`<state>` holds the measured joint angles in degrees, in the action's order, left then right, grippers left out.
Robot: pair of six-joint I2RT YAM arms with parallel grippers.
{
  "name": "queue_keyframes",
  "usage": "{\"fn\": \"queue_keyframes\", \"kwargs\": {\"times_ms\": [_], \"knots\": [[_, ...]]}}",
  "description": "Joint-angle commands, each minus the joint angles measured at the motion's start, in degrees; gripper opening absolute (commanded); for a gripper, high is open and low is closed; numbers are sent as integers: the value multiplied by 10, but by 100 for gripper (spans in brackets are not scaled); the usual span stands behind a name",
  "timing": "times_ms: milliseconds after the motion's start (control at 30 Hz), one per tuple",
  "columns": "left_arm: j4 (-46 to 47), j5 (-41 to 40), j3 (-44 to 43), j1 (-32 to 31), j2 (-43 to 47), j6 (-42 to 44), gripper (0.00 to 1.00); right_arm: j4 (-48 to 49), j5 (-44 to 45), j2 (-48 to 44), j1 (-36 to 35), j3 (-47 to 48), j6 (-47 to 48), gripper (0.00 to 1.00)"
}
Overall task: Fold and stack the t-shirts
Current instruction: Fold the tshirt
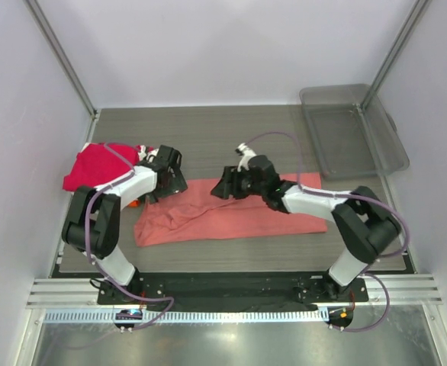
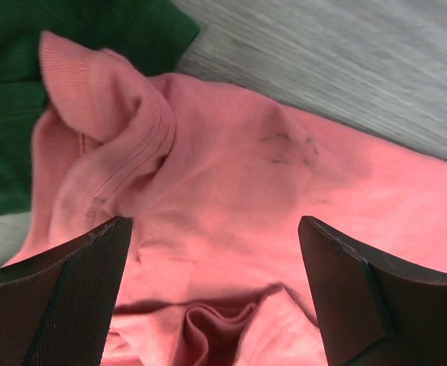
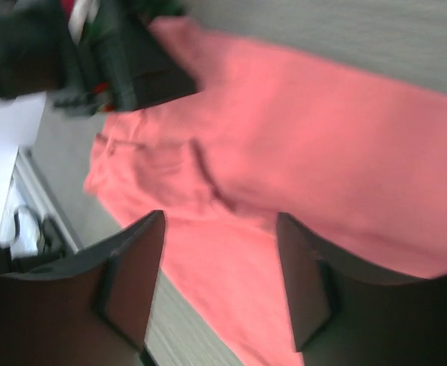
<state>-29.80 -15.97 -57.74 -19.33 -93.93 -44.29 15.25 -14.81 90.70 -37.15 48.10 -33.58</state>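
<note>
Folding stage: left tool and right tool both apart over the coral shirt, gripping nothing. Next likely needs pinching an edge.

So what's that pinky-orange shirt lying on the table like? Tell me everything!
The salmon-pink cotton t-shirt lies on the grey wood-grain table as a long, rumpled band, looking folded over lengthways. It looks soft and thin, with a ribbed edge turned up at its left end and a few faint dark marks nearby. That end lies against a dark green shirt. The left gripper and right gripper hang open over it; whether they touch it is unclear.
</note>
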Motion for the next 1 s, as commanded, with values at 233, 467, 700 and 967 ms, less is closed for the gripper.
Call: {"fn": "queue_keyframes", "kwargs": {"times_ms": [233,467,700,967], "knots": [[-24,7,-30,19,-42,5,91,154,-80,182,-112,133,4,69],[-39,18,-47,20,-71,9,91,170,-88,258,-133,177,33,69],[-49,10,-57,21,-92,11,91,174,-151,286,-144,191,39,68],[-57,-2,-66,23,-108,12,92,299,-265,144,-156,-37,-30,66]]}}
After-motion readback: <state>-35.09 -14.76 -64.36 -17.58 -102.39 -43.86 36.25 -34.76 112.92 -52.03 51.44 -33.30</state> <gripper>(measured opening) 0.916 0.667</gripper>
